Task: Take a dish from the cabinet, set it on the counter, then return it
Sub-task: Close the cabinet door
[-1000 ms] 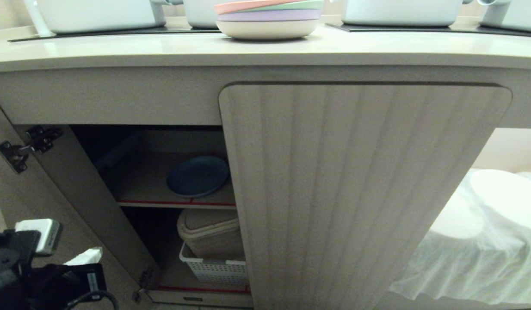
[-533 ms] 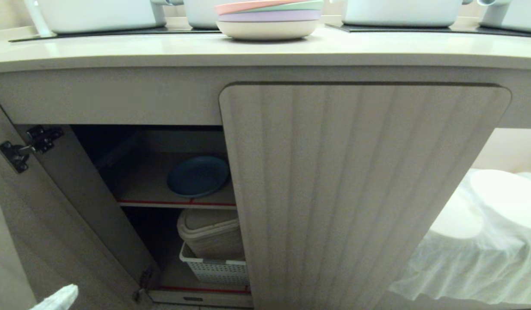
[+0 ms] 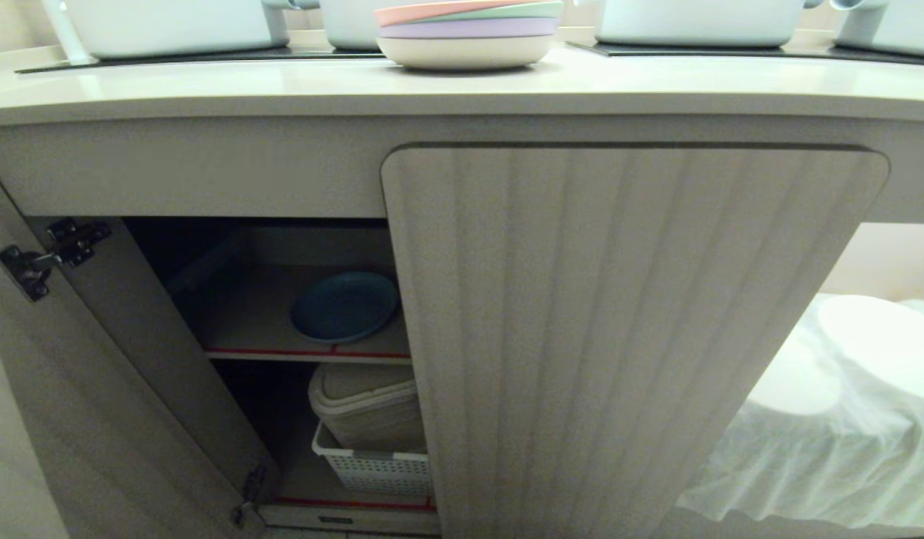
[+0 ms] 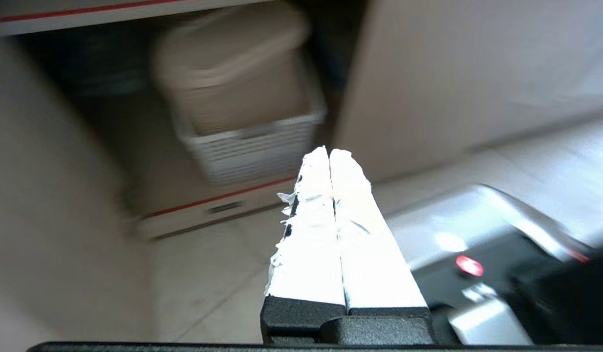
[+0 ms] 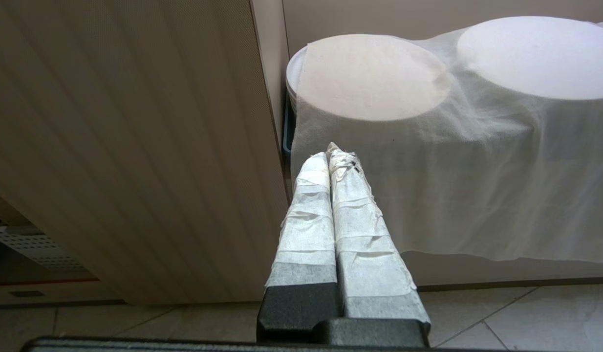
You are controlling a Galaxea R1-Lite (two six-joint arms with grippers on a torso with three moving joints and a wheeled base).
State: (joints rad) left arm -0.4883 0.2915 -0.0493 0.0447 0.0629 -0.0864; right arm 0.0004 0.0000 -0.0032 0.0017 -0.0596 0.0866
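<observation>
The blue dish [image 3: 344, 305] lies flat on the inner shelf [image 3: 245, 329] of the cabinet, whose left door [image 3: 95, 389] stands swung open while the fluted right door [image 3: 619, 337] is closed. Above runs the counter [image 3: 282, 86]. Neither gripper shows in the head view. My left gripper [image 4: 329, 150] is shut and empty, low near the floor, pointing toward the cabinet's bottom compartment. My right gripper [image 5: 331, 152] is shut with nothing in it, parked low in front of the closed door's right edge.
A stack of pastel plates [image 3: 466, 34] and white pots [image 3: 170, 26] stand on the counter. A beige lidded bin [image 3: 365, 404] in a white basket [image 3: 372, 468] fills the cabinet's bottom. White cloth [image 3: 829, 419] drapes round things to the right.
My left arm, seen at the lower left a second ago, has dropped out of the head view. The dish and doors have not moved.
</observation>
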